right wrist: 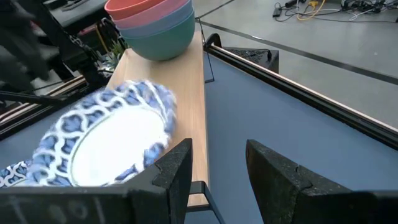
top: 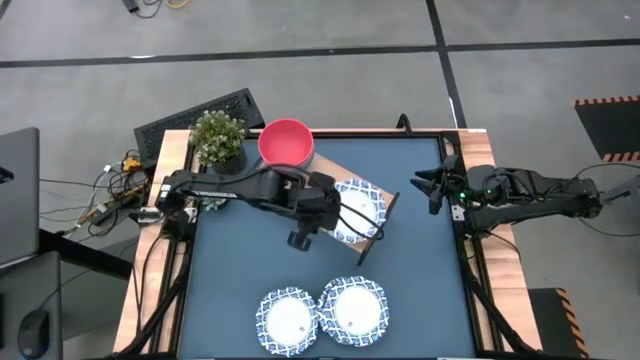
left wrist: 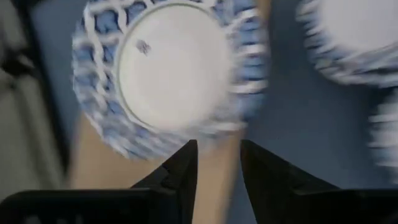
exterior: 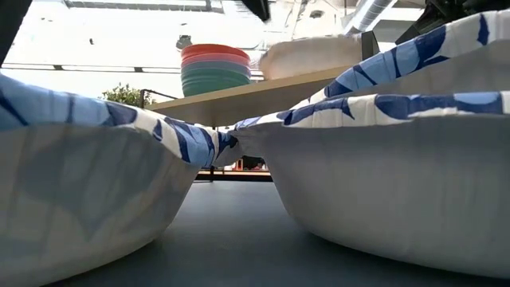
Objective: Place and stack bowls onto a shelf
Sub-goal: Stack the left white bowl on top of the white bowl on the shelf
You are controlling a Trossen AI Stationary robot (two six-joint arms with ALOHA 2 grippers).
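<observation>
- Step in hand, as I judge it: settling a white blue-rimmed bowl (top: pixel 357 209) on the shelf (top: pixel 372 243). It lies on the light-wood board, well apart from the pink bowl (top: pixel 287 143), which sits nested in the green bowl (right wrist: pixel 166 38) at the board's far end.
- In the right wrist view the patterned bowl looks tilted; I cannot tell whether it sits flat.
- To do this well, I would lift my left gripper (left wrist: pixel 217 168) straight up from the rim, with no sideways drag, so the bowl is not pushed off the narrow board.
- Left gripper: fingers slightly apart, clamped on nothing. The tips hang just beside the bowl's rim; whether they touch it is unclear.
- Two more patterned bowls, the near-left bowl (top: pixel 287 318) and the near-right bowl (top: pixel 353 309), sit on the tabletop (top: pixel 420 230), rims touching, not yet shelved.
- Right gripper (right wrist: pixel 219 163): parked at the table's right edge, fingers apart, holding nothing.
</observation>
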